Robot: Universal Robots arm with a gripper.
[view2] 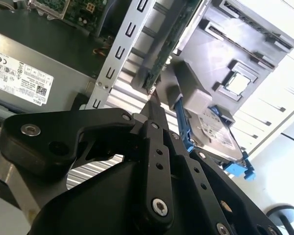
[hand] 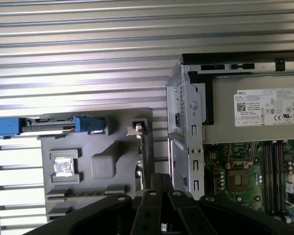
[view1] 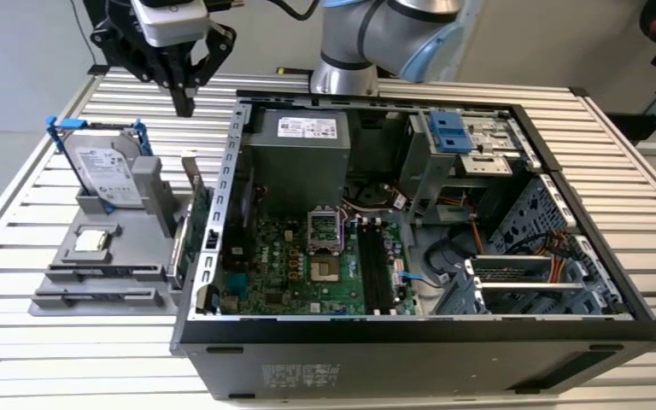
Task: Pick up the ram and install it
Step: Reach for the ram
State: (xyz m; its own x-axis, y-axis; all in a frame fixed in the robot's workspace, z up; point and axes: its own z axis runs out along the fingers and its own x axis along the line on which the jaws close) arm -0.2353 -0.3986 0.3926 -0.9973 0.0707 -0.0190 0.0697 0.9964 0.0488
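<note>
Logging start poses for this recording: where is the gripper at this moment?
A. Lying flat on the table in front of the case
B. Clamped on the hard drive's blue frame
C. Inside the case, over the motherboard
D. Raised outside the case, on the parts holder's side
D: in the exterior view the gripper hangs in the air to the exterior view's left of the computer case, up beyond the gray holder, with nothing between its fingers.

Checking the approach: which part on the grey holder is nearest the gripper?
The green board standing on edge beside the case, not the blue-framed hard drive or processor.
</note>
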